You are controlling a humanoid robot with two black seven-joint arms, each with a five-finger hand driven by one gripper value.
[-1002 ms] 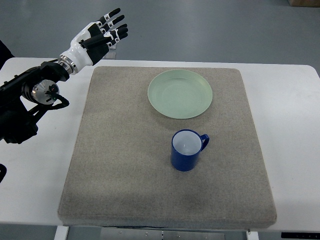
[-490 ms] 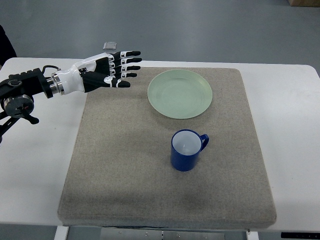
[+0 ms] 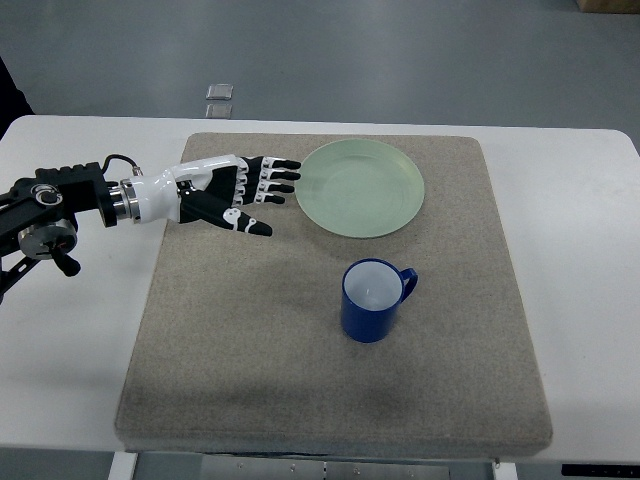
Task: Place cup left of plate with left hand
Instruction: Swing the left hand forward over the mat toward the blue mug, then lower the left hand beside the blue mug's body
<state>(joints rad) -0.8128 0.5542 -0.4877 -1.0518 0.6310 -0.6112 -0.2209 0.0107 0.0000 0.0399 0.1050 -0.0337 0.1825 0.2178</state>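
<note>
A blue cup (image 3: 373, 300) with a white inside stands upright on the grey mat (image 3: 250, 340), its handle pointing right. Just above it in the picture lies a pale green plate (image 3: 360, 187). My left hand (image 3: 240, 192) reaches in from the left over the mat, fingers spread and empty, fingertips (image 3: 292, 165) close to the plate's left rim. The hand is well apart from the cup, up and to its left. The right arm does not show.
The mat covers most of a white table (image 3: 70, 330). Beyond the table's far edge a small grey object (image 3: 219, 92) lies on the floor. The left forearm's black joint (image 3: 45, 210) hovers over the table's left side.
The left hand has swung down from the far left corner and moved right and nearer, now low over the mat beside the plate. Cup and plate have not moved.
</note>
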